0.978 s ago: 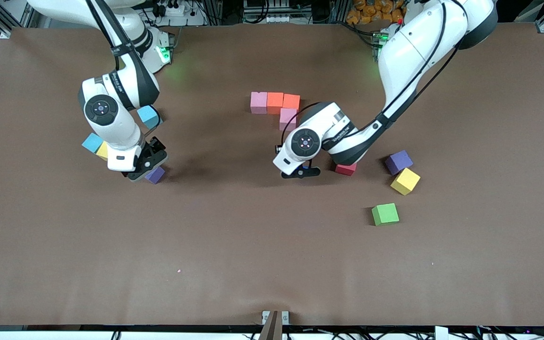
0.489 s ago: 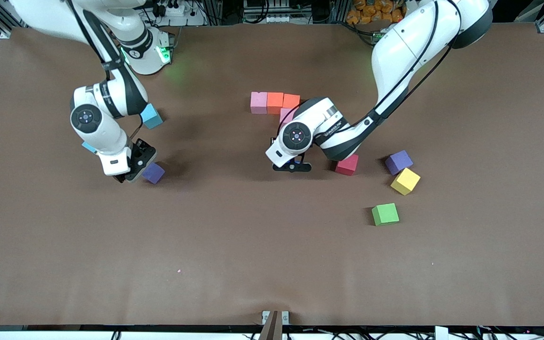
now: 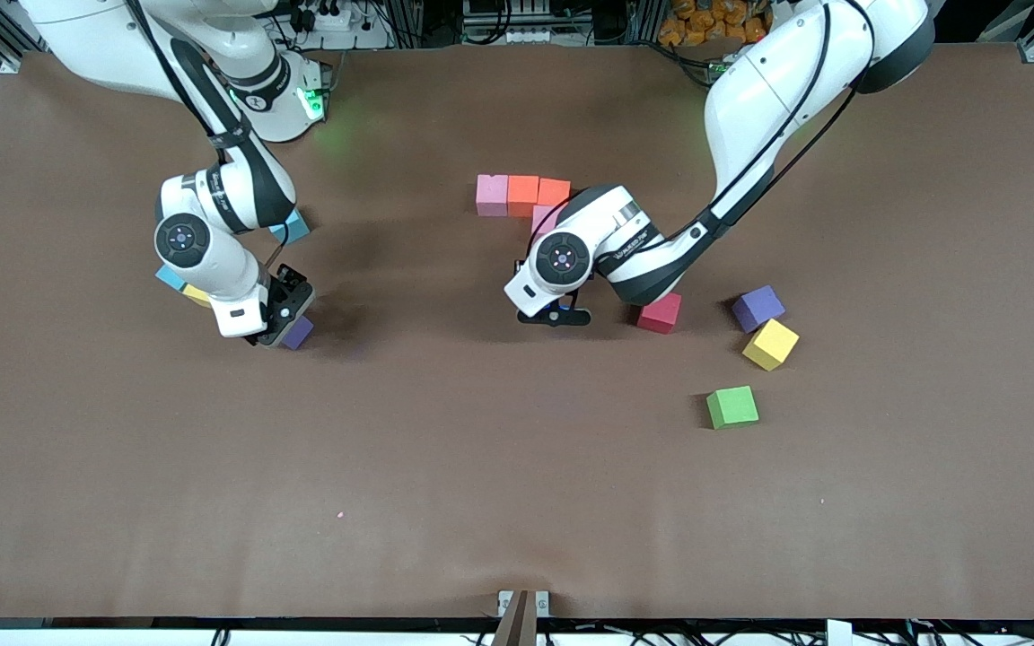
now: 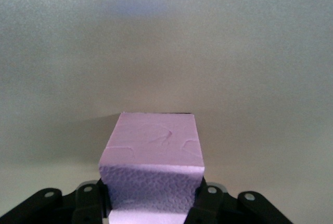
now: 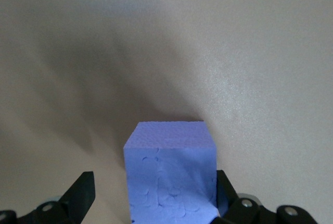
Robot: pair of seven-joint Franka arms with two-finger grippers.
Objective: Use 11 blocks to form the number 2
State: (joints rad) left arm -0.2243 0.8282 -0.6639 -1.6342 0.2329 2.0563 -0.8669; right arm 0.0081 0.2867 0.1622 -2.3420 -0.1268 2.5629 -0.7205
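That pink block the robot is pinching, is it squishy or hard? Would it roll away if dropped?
The pink block, held in the left gripper, shows a pebbled, creased foam-like face, so it is probably soft and light. Its flat faces and square edges suggest it would settle rather than roll.

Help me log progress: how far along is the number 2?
Done: top row of three plus placed pink block nearer the camera. In hand: left gripper beside them shut on held pink block; right gripper open around purple block. Remaining: red block, yellow block, green block loose.
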